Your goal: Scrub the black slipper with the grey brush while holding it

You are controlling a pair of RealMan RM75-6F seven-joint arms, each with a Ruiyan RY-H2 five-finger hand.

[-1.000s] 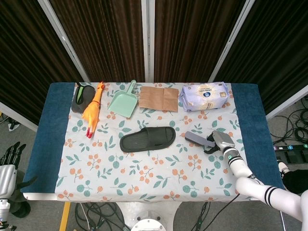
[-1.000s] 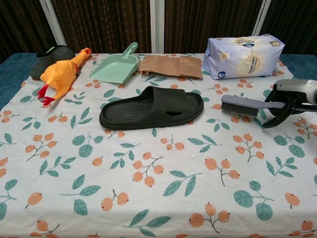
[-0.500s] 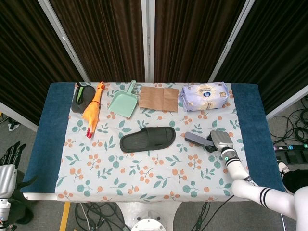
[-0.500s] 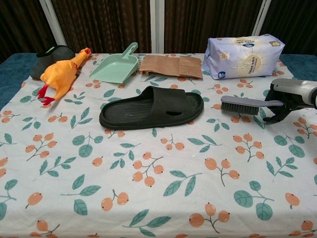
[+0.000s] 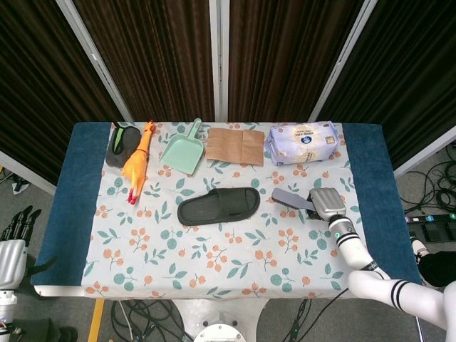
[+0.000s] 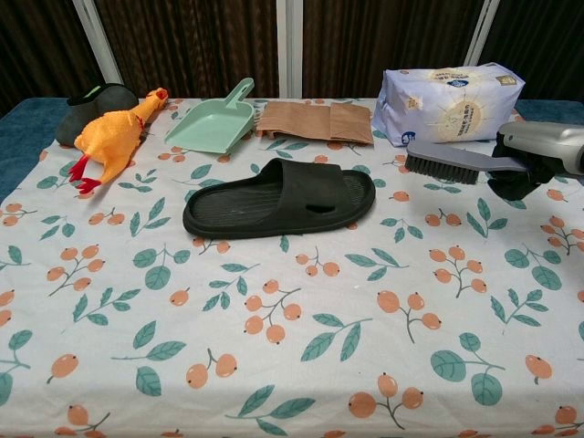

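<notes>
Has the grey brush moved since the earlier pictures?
Yes. Held by the right hand, the grey brush has risen off the cloth; in the chest view it now sits closer to the white pack.

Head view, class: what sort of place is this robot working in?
Probably a lab or test room set up for recording: dark curtains behind metal poles, loose cables on the floor, and unrelated props laid out on a cloth-covered table.

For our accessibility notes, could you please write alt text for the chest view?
The robot's right hand holds a grey brush above a floral tablecloth, right of a black slipper lying mid-table. Along the back: a dark shoe, rubber chicken, green dustpan, brown paper and a tissue pack.
</notes>
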